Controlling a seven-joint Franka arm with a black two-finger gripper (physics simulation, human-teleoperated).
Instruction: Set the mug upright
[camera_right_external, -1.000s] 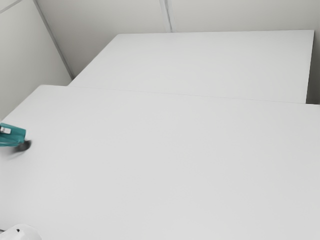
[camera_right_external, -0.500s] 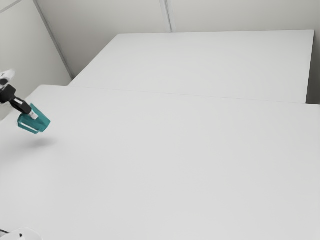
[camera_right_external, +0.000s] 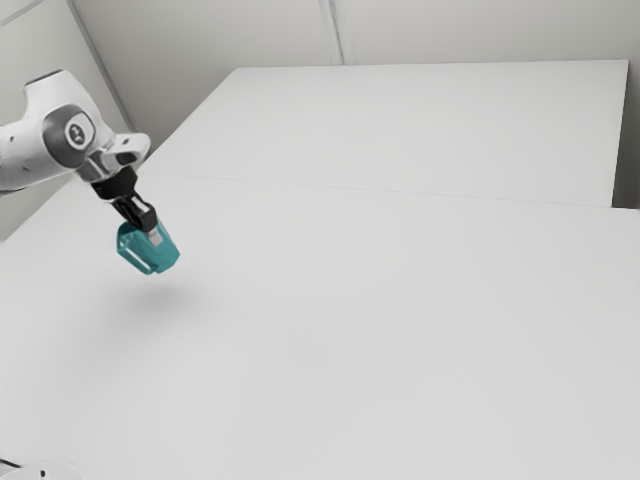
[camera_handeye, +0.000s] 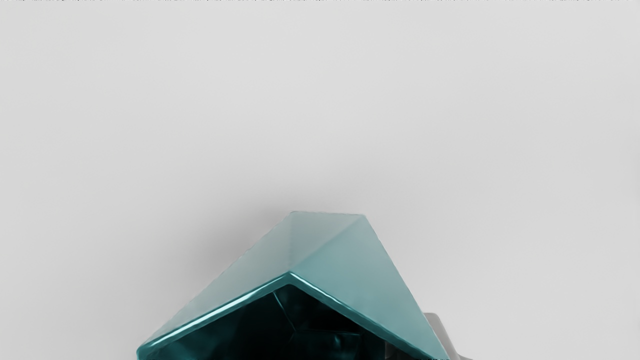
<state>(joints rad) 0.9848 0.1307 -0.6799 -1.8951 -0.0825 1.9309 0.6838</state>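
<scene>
White table (camera_right_external: 400, 330), with the robot arm (camera_right_external: 68, 138) extending farther over it than in the preceding frame. Teal faceted mug (camera_right_external: 148, 256): aloft, tilted, displaced toward the exterior view's right. Black gripper (camera_right_external: 154, 238): fingers slightly parted, clamping the mug's wall.

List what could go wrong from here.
The mug hangs above the table, its shadow apart below it: if the grip of the gripper slips, it could drop.

The mug is tilted: lowered like this, it might land on an edge and topple when released.
</scene>
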